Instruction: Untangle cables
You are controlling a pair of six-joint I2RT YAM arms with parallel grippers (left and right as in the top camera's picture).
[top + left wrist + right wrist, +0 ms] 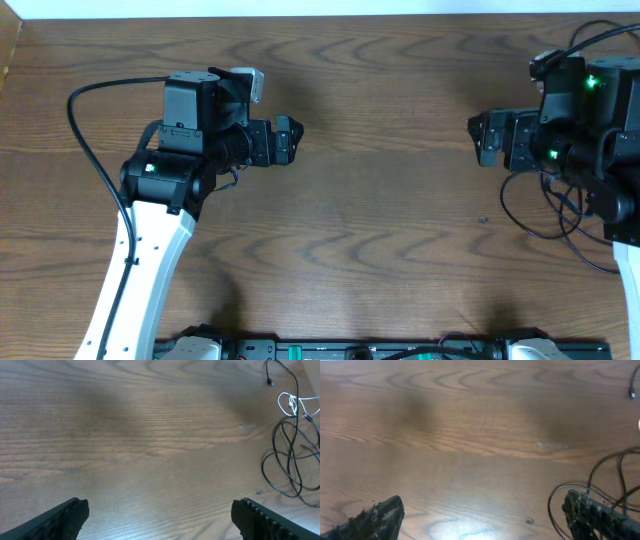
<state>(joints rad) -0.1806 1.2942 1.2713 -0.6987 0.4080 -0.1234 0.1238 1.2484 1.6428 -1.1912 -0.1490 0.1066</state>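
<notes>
Overhead view: I see both arms over the brown wooden table (380, 230), their pincers facing one another across the wood. The left pincer (290, 140) is spread wide and grips nothing; in the left wrist view its two dark fingers (60, 520) stand far apart with only wood grain between them. The right pincer (478, 138) is likewise released (its own camera shows just table between its two tips). The black cables (288, 455) lie in loose, overlapping loops on the table at the right side, partly under the right arm when I look from above, and well apart from the left pincer. The white cable (291, 404) is a small coil crossing the black loops near their far end. One black plug (270, 382) lies on the wood beyond it. From the right wrist I see a black loop curling just beside the right-hand finger; whether it touches, I cannot tell.
</notes>
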